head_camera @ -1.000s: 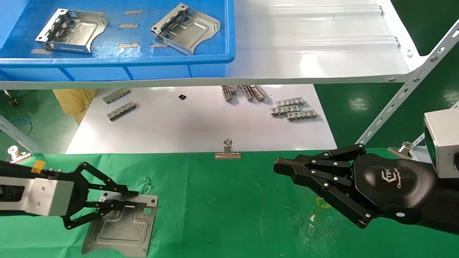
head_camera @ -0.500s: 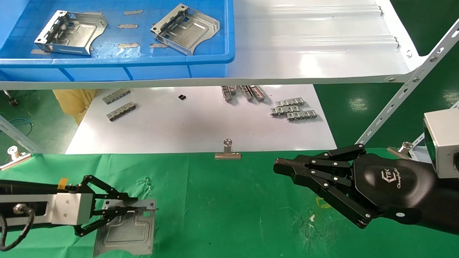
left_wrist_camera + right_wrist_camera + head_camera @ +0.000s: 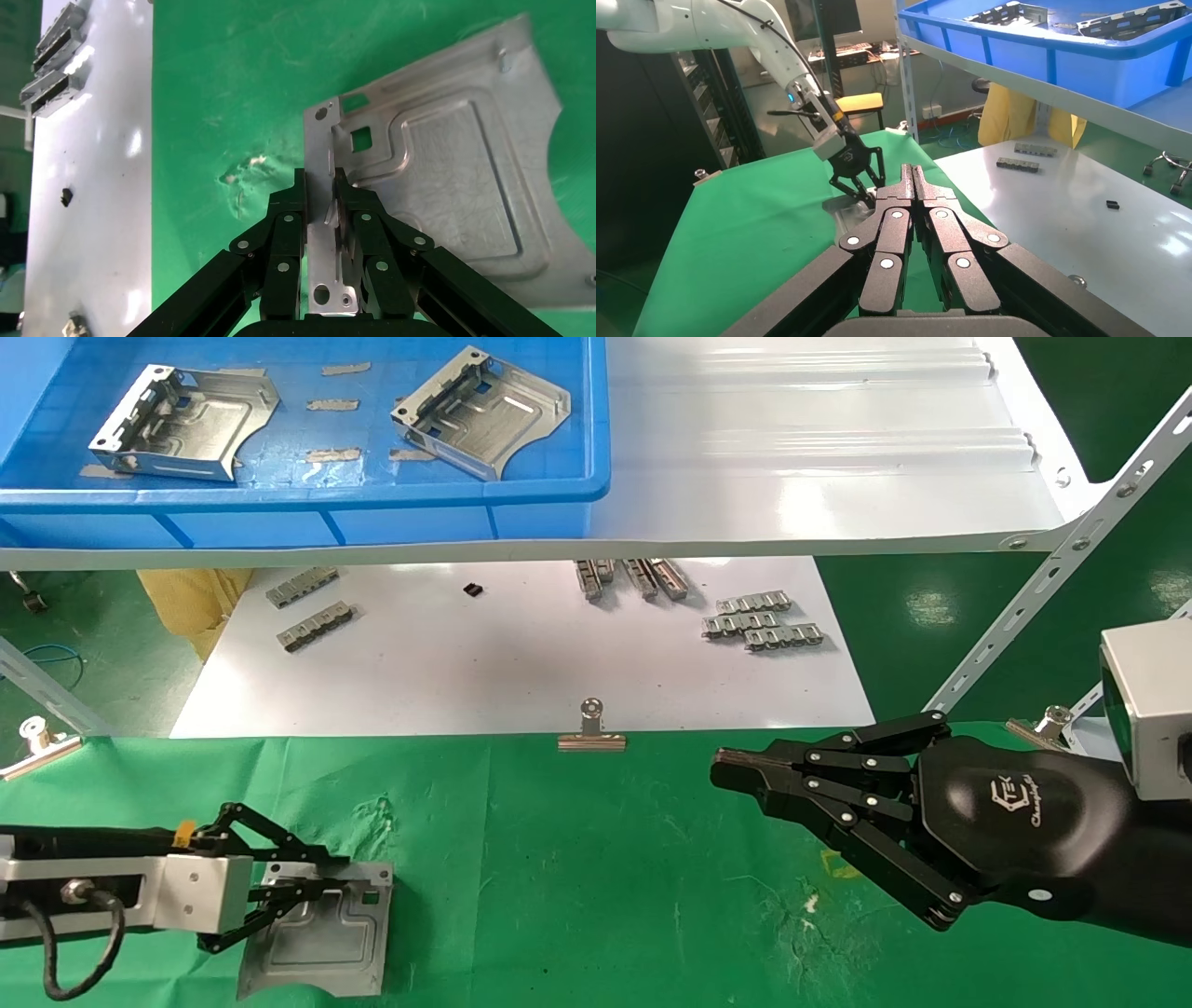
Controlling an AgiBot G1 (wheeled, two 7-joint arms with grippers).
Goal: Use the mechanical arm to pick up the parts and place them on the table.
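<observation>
My left gripper (image 3: 317, 887) is shut on the raised side wall of a silver bracket (image 3: 321, 943) at the near left of the green cloth table (image 3: 577, 877). In the left wrist view the fingers (image 3: 320, 186) clamp that wall, and the bracket's flat plate (image 3: 450, 189) lies low over the cloth. I cannot tell whether it touches the cloth. My right gripper (image 3: 731, 770) is shut and empty, and it hovers over the right side of the cloth. It also shows in the right wrist view (image 3: 911, 172). Two more brackets (image 3: 182, 421) (image 3: 484, 412) lie in the blue bin (image 3: 307, 495).
The blue bin stands on a glossy white shelf (image 3: 819, 449). Below it, a white tabletop carries small grey link strips (image 3: 764, 624). A binder clip (image 3: 592, 733) grips the cloth's far edge. A slanted perforated strut (image 3: 1052, 579) stands at the right.
My left gripper has drawn back toward the near left with the bracket, which now sits lower and flatter over the cloth. The right arm has not moved.
</observation>
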